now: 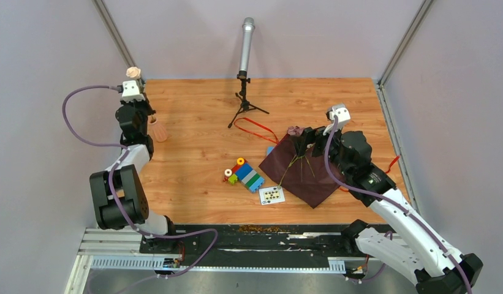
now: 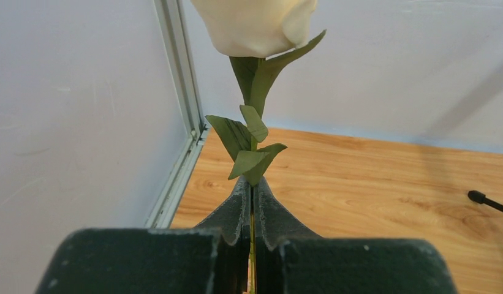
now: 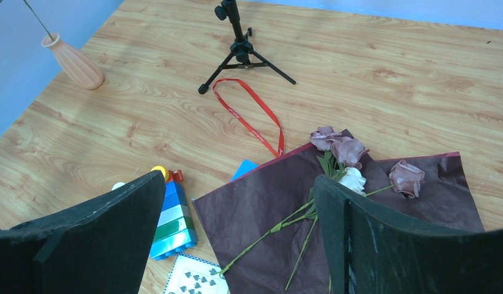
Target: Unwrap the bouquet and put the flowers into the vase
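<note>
My left gripper (image 2: pixel 253 184) is shut on the thin green stem of a cream-white rose (image 2: pixel 258 24), which it holds upright at the far left (image 1: pixel 133 72). In the right wrist view the stem's lower end reaches down to the rim of the salmon-pink vase (image 3: pixel 74 61), which stands on the table just below (image 1: pixel 157 130). The bouquet's maroon paper (image 3: pixel 267 208) lies spread flat, with several purple and white flowers (image 3: pixel 337 147) lying loose on it. My right gripper (image 3: pixel 238 180) hovers open over that sheet (image 1: pixel 301 168), with nothing between its fingers.
A grey microphone on a tripod (image 1: pixel 244 61) stands at the back centre. A red ribbon (image 3: pixel 249 113) lies between it and the paper. Coloured toy blocks (image 1: pixel 245 174) and a playing card (image 1: pixel 272 195) sit left of the sheet. Walls close in on both sides.
</note>
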